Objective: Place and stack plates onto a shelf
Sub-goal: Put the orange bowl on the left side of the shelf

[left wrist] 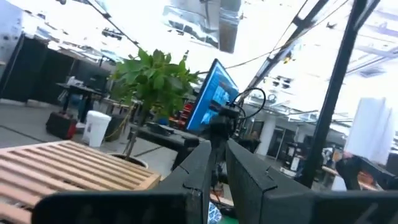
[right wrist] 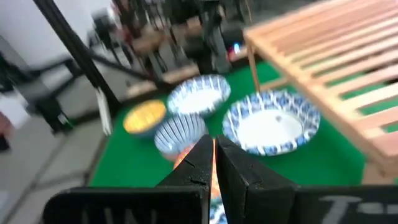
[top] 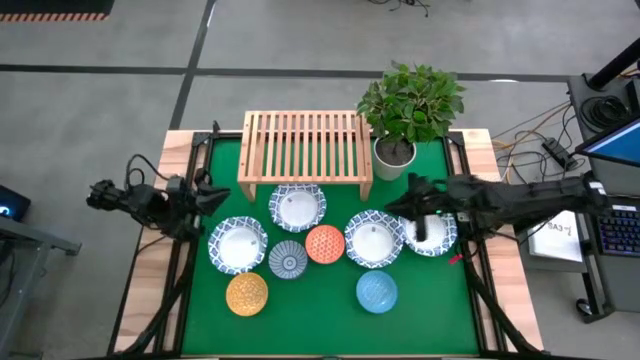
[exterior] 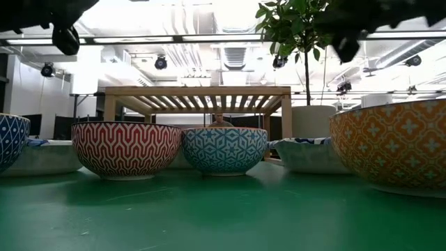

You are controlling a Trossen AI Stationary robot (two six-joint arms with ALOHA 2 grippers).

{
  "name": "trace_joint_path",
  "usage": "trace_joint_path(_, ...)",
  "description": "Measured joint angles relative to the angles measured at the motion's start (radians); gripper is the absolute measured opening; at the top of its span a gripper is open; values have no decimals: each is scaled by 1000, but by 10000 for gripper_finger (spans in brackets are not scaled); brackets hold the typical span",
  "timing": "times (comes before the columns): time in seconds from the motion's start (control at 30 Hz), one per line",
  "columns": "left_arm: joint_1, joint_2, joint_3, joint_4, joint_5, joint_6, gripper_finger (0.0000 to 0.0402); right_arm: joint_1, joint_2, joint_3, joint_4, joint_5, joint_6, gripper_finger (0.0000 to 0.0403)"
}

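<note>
The light-wood slatted shelf (top: pixel 305 150) stands on its four legs at the table's far side (exterior: pixel 198 94). In front of it, four white plates with blue rims (top: pixel 297 206) (top: pixel 238 244) (top: pixel 374 238) (top: pixel 430 232) rest on the green mat. Nearer lie the blue-patterned (top: pixel 288 259), orange (top: pixel 325 244), yellow (top: pixel 247 293) and light blue (top: pixel 377 291) ones. My left gripper (top: pixel 215 195) hovers shut left of the plates (left wrist: pixel 221 177). My right gripper (top: pixel 400 205) hovers shut above the two right white plates (right wrist: pixel 214 165), holding nothing.
A leafy plant in a white pot (top: pixel 397 150) stands right beside the shelf's right end. The green mat (top: pixel 310 320) has free room along its near edge. Wooden table borders and arm mounts flank the mat on both sides.
</note>
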Motion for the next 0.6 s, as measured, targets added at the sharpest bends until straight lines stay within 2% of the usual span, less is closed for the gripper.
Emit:
trace_joint_path(0.2,0,46,-9,12,173,-7,32,104,229,111,26,1,-48,9)
trace_joint_path(0.27,0,87,-11,74,224,-7,32,136,306,146,14,7,-42,9)
trace_joint_path(0.47,0,214,-10,331,275,71,32,193,508,293,1,27,-28,9)
trace_joint_path(0.6,0,293,-10,441,278,86,32,199,621,410,-113,28,-9,9)
